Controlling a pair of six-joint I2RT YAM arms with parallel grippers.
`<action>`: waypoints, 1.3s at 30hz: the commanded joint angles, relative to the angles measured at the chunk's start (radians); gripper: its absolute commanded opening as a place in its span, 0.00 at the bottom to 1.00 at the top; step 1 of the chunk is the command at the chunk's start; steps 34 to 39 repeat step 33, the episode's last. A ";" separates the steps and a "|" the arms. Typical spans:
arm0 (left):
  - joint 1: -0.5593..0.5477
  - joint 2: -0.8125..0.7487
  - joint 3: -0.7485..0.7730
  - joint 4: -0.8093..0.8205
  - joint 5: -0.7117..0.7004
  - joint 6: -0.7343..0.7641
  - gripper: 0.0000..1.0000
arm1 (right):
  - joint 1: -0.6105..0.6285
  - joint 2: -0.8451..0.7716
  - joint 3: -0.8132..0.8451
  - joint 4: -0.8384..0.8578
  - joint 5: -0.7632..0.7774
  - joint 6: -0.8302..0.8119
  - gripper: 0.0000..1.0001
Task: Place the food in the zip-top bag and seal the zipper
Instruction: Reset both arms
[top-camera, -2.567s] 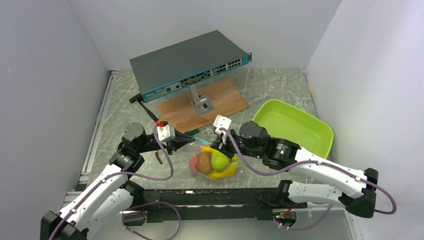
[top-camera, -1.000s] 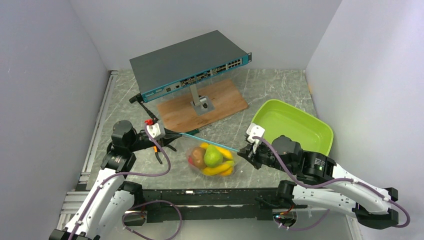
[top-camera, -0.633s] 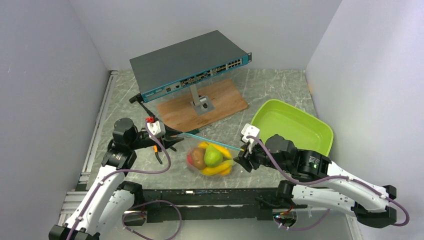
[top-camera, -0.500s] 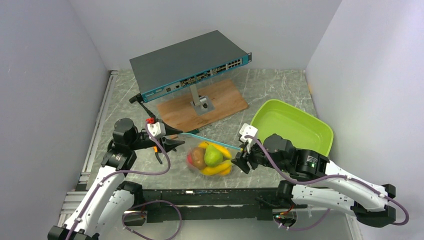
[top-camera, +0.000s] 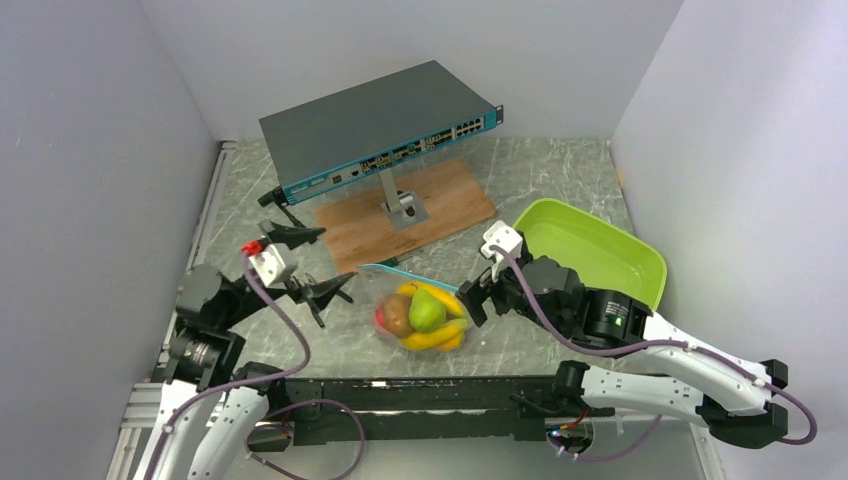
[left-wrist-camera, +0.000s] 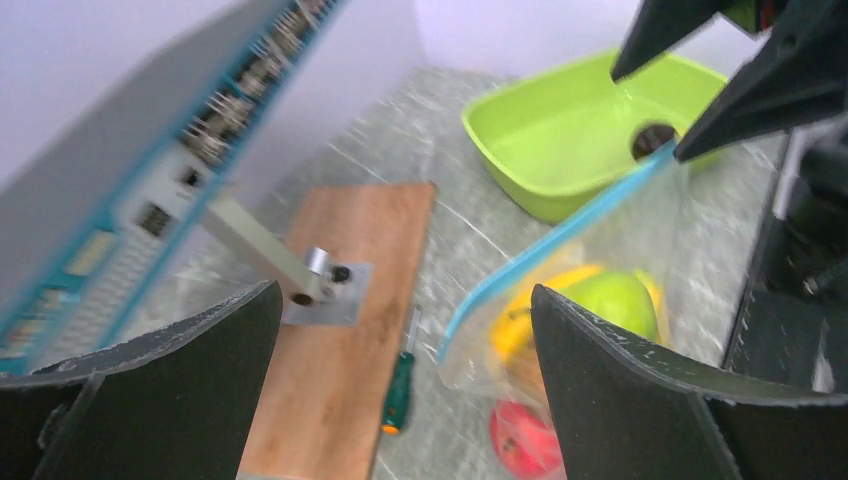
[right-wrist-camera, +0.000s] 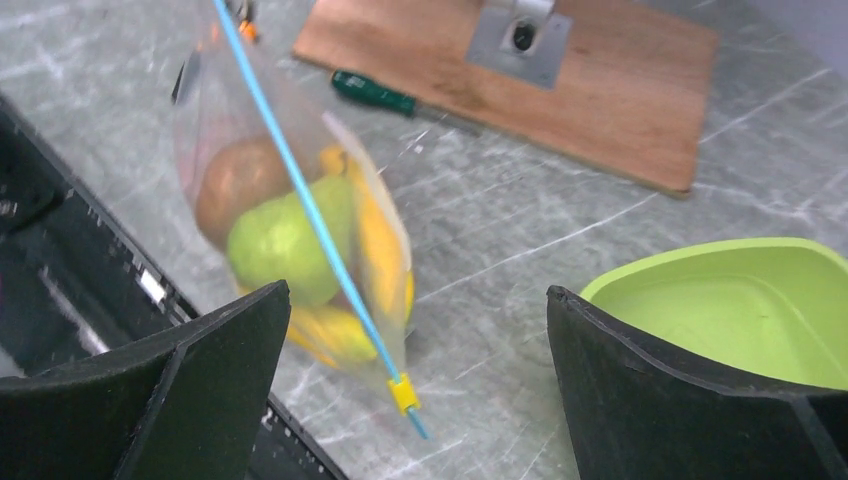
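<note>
The zip-top bag (top-camera: 420, 315) lies on the table between both arms, holding the food: green pear (top-camera: 428, 312), brown fruit (top-camera: 398, 314), yellow banana (top-camera: 438, 340) and a red piece (top-camera: 381, 321). Its teal zipper (top-camera: 400, 275) runs as one thin line (right-wrist-camera: 300, 190), with a yellow slider (right-wrist-camera: 404, 394) at the end nearest my right gripper. My left gripper (top-camera: 308, 263) is open, drawn back left of the bag (left-wrist-camera: 600, 290) and touching nothing. Just right of the bag, my right gripper (top-camera: 479, 290) is open and empty too.
A green-handled screwdriver (left-wrist-camera: 400, 385) lies by the wooden board (top-camera: 405, 210), which carries a stand with a network switch (top-camera: 380, 130). The lime-green tray (top-camera: 590, 250) sits behind my right arm. A black rail (top-camera: 420, 395) runs along the near edge.
Both grippers have opened and let go of the ends of the zipper strip. My left arm pulled back to the left; the right gripper lifted off slightly. The bag has settled in place.
</note>
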 joint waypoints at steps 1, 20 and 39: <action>-0.003 -0.039 0.173 -0.059 -0.240 -0.155 1.00 | 0.002 0.012 0.135 0.055 0.167 0.034 1.00; -0.002 -0.043 0.658 -0.266 -0.930 -0.415 1.00 | 0.002 -0.070 0.347 0.352 0.659 -0.103 1.00; -0.002 0.008 0.673 -0.298 -0.910 -0.419 1.00 | 0.001 -0.029 0.291 0.472 0.714 -0.304 1.00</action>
